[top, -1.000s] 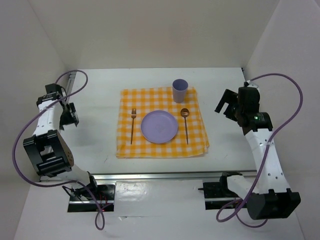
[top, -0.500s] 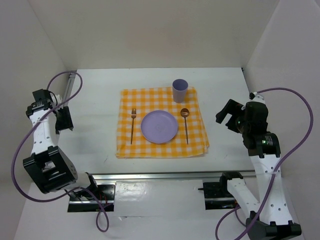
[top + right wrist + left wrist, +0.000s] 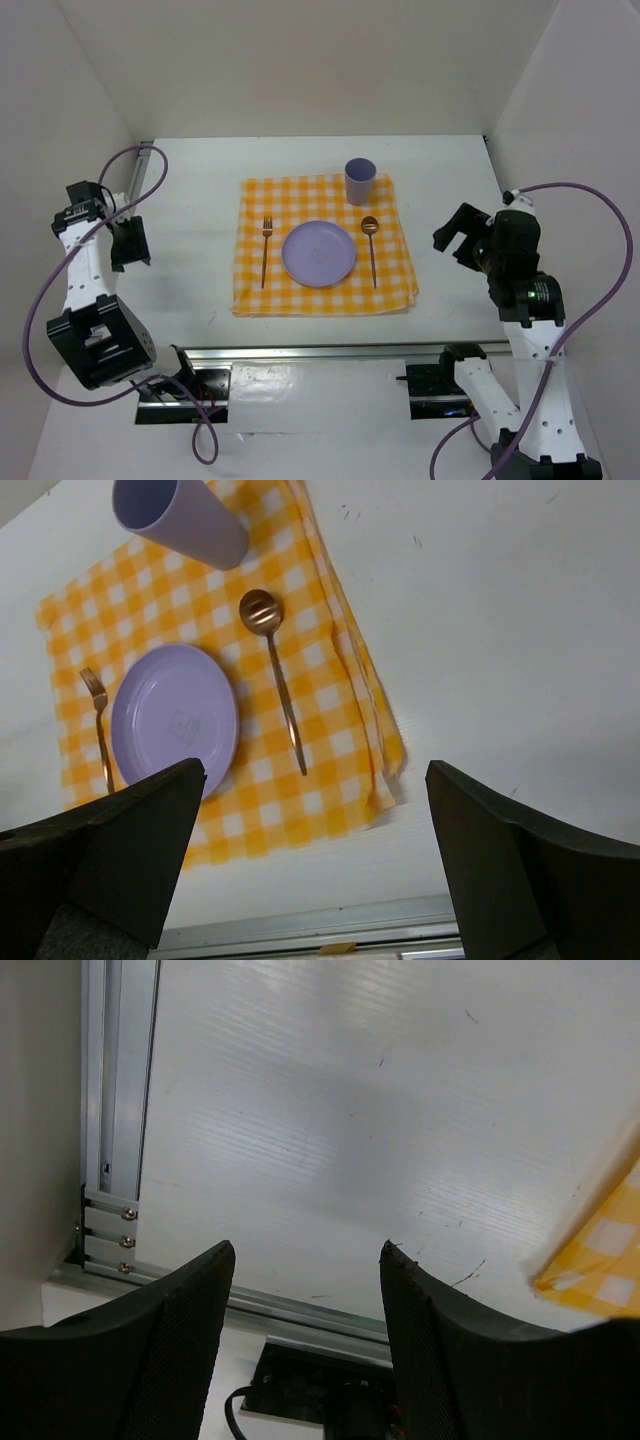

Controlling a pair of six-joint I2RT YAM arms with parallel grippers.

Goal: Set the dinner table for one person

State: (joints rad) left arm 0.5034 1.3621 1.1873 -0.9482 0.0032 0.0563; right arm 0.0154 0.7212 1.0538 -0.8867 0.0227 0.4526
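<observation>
The dinner table [image 3: 190,180] carries a checked cloth [image 3: 400,285] at its middle: plate [image 3: 318,253] centred, cup [image 3: 360,181] at the far right corner, fork [image 3: 265,250] left, spoon [image 3: 372,250] right. The setting looks complete, with nothing left to place. The left gripper [image 3: 305,1260] and right gripper [image 3: 315,780] hang wide, empty, well aside.

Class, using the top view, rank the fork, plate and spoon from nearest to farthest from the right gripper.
1. The spoon, on the right side of the cloth, is closest to the right gripper.
2. The plate, at the cloth's centre.
3. The fork, left of the plate, is farthest.
</observation>
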